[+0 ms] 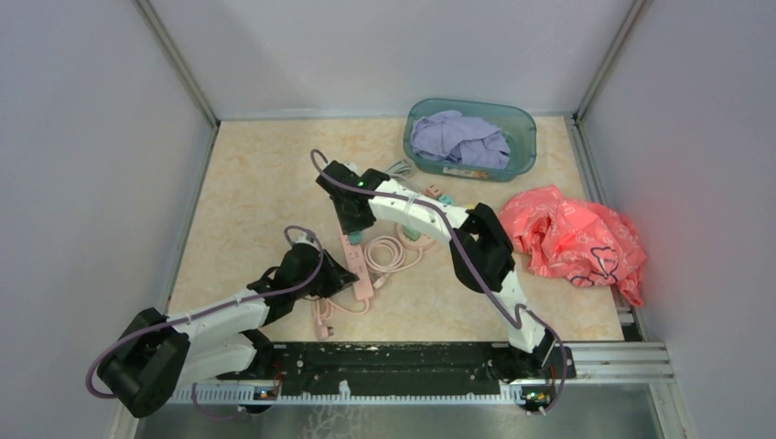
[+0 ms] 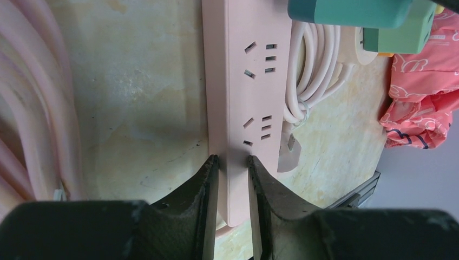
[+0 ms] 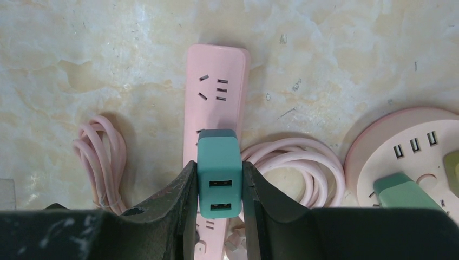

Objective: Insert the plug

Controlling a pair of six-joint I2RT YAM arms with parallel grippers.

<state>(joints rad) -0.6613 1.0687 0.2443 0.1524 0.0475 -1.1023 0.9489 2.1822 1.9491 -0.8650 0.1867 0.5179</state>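
A long pink power strip [image 3: 216, 86] lies on the marbled table top. My right gripper [image 3: 218, 163] is shut on a teal plug [image 3: 219, 179], a block with two USB ports facing the camera. The plug sits over the strip's middle sockets; its prongs are hidden. My left gripper [image 2: 233, 162] is slightly open at the near end of the power strip [image 2: 246, 81], the right finger over its top face. The teal plug [image 2: 346, 11] shows at the top edge of the left wrist view. From above, both grippers [image 1: 346, 274] [image 1: 352, 219] meet at the strip [image 1: 357, 261].
A round pink socket hub [image 3: 411, 151] with another teal plug [image 3: 403, 189] sits right of the strip. Pink coiled cables [image 3: 303, 162] [image 3: 103, 157] lie on both sides. A teal bin [image 1: 522, 123] with purple cloth stands at the back, a pink-red plastic bag [image 1: 572, 238] on the right.
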